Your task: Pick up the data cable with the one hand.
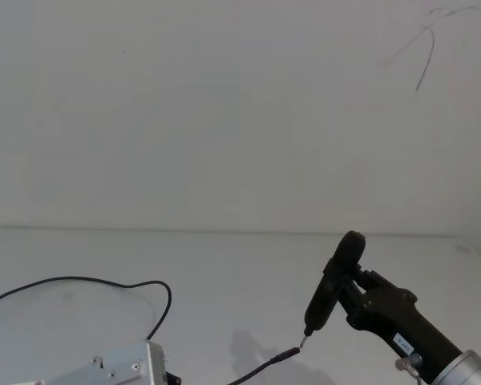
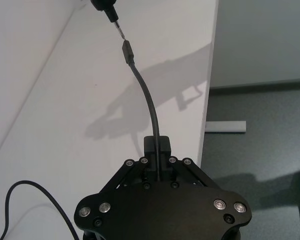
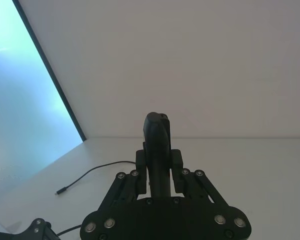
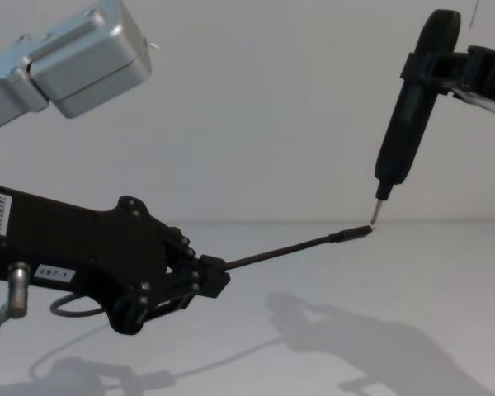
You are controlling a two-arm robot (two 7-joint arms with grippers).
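Note:
The data cable (image 4: pixel 289 247) is a thin black cord. My left gripper (image 4: pixel 213 276) is shut on it above the white table, and the free end sticks out stiffly forward. In the left wrist view the cord (image 2: pixel 147 95) rises from my left gripper (image 2: pixel 157 146) to its small dark plug (image 2: pixel 126 50). The plug (image 4: pixel 356 233) nearly touches the metal tip of a slim black pen-shaped tool (image 4: pixel 404 124). My right gripper (image 3: pixel 159 162) is shut on that tool (image 3: pixel 157 140), holding it tip-down at the right. The rest of the cable (image 1: pixel 104 281) loops over the table at the left.
The white table (image 1: pixel 240 273) runs back to a plain white wall. Its right edge (image 2: pixel 210 75) drops to a grey floor. The cable's far end (image 3: pixel 61 191) lies loose on the tabletop. My silver left arm (image 4: pixel 74 58) crosses the upper left of the chest view.

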